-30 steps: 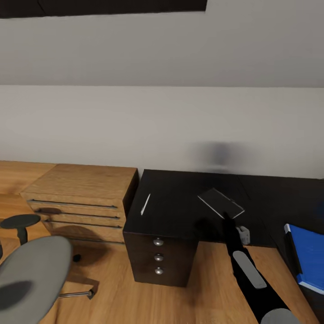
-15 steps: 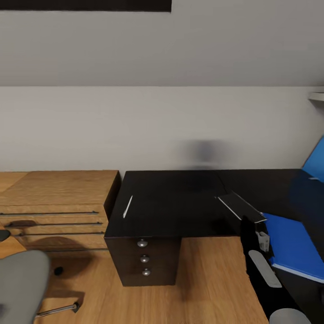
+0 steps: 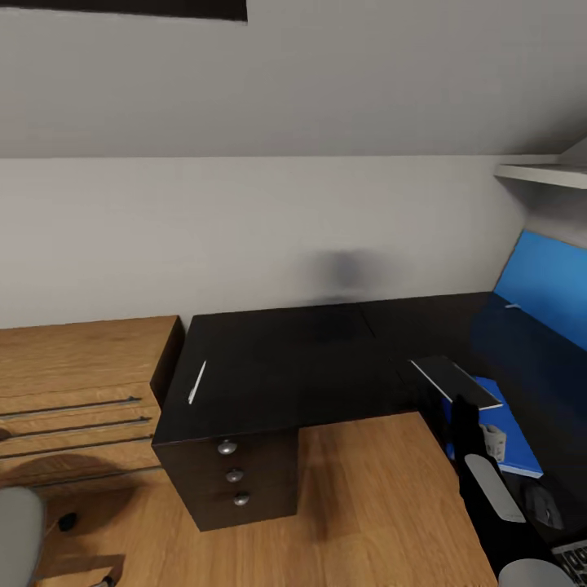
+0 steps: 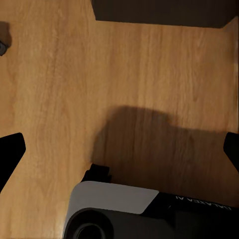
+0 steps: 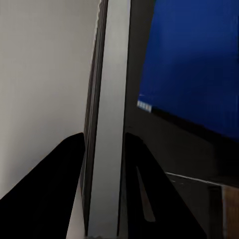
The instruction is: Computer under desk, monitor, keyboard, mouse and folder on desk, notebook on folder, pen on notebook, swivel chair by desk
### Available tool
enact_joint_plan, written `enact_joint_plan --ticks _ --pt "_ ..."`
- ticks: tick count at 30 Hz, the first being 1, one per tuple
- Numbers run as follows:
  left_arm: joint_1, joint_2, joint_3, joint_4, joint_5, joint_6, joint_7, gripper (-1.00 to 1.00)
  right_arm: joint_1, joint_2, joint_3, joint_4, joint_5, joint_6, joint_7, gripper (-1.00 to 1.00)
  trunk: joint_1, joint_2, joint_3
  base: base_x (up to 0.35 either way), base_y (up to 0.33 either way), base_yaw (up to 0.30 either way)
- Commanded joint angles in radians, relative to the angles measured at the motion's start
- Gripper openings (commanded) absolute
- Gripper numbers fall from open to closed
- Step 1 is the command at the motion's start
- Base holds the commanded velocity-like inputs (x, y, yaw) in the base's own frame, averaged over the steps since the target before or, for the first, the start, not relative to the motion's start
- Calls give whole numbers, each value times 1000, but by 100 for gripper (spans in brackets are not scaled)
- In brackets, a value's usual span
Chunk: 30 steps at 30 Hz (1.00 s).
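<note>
At the far left, beside the end of the desk point(image 3: 326, 367), a light wooden chest point(image 3: 73, 383) is being shown standing flush against the desk's drawer block, and the grey edge of the swivel chair point(image 3: 16, 534) is being cut off by the lower corner, well apart from the desk. The pen point(image 3: 196, 381) is lying near the desk's left edge, above the drawers with round knobs. A broad stretch of bare plank floor point(image 3: 359, 505) is being left open inside the desk's L, and in the left wrist view the left gripper point(image 4: 119, 149) is being held spread wide over that floor. Toward the desk's right wing, the notebook point(image 3: 455, 381) is being pinched edge-on by the right gripper point(image 5: 102, 149), raised above the folder point(image 3: 509, 444), which is lying flat on the desk. Nearer the lower right, the mouse point(image 3: 542, 505) and a corner of the keyboard point(image 3: 575, 558) are resting on the desk.
</note>
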Motion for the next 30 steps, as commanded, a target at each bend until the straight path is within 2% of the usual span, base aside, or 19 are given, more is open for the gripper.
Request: enact_joint_plan --ticks 1,6,24,30 --pt "1 0 -3 -3 11 -4 8 100 -1 0 1 0 -9 -4 4 -100 0 -1 -1 20 -96 -267" --pt "0 1 -5 0 11 -49 7 100 -1 4 3 0 -10 -4 9 -100 0 -1 -1 55 -135 -179" --pt "1 1 -5 0 12 -54 7 100 -1 7 8 8 -2 -15 17 -100 0 -1 -1 3 -7 -6" --pt "1 1 -5 0 12 -54 7 100 -1 5 10 64 0 -99 7 -100 0 -1 -1 0 0 0"
